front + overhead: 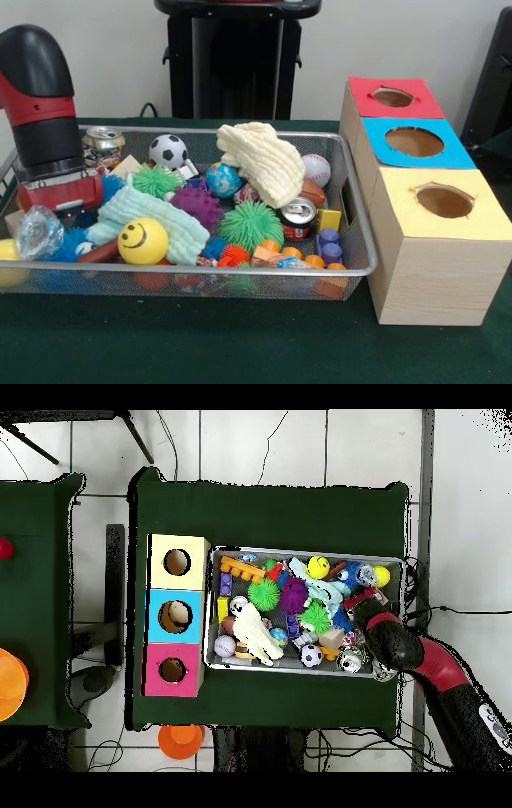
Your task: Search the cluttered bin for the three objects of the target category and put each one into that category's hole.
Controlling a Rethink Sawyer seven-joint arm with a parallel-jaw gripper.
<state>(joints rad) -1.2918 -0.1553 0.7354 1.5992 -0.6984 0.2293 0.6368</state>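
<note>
The silver wire-mesh bin (240,272) is full of toys; it also shows in the overhead view (300,551). My gripper (60,210) is down inside the bin's left end in the front view, among a blue spiky toy and a clear crinkled object (36,232). In the overhead view the gripper (362,602) is at the bin's right end. Its tips are hidden by the toys. The wooden box beside the bin has a red hole (392,97), a blue hole (414,142) and a yellow hole (444,200).
In the bin lie a yellow smiley ball (143,241), soccer ball (168,150), baseball (316,170), green spiky ball (250,224), purple spiky ball (197,206), cream cloth (260,162), mint cloth (152,212) and two cans (298,218).
</note>
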